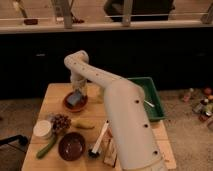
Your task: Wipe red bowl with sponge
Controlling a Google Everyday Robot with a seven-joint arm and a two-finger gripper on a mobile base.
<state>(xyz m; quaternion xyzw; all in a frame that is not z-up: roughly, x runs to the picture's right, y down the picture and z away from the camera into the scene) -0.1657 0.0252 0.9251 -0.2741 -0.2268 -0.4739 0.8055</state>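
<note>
The red bowl (75,103) sits on the wooden table (55,92), left of the middle. The grey-blue sponge (75,98) is held by my gripper at the bowl, tilted. My gripper (78,90) hangs from the white arm (115,100) straight above the bowl, right over the sponge. The arm reaches in from the lower right and bends down at the wrist.
A maroon-brown bowl (71,146) is at the table's front. A round white container (43,129), grapes (60,122), a green vegetable (45,148), a yellow item (84,125) and a dish brush (98,142) lie nearby. A green bin (150,97) stands at the right.
</note>
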